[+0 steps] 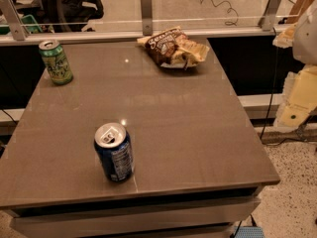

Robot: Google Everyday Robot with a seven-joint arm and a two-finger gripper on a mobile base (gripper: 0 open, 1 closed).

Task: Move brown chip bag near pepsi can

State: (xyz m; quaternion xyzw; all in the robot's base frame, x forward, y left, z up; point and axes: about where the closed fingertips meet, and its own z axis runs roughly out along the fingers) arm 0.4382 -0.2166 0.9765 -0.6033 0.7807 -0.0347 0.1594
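Brown chip bag (174, 47) lay at the table's (198, 133) far edge, right of middle, well apart from the gripper (296, 103), which hung out past the right edge. Couldn't tell its grip state tbh. Pepsi can (114, 152) stood near the front edge, a green can (56, 62) by the far-left corner. Bag lettering was too blurry to read.

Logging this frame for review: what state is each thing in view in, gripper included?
brown chip bag: lying flat, crumpled, at the far edge of the table.
pepsi can: upright, near the front edge, far from the bag.
green can: upright, far left corner.
gripper: off the table's right side, clear of all three things.
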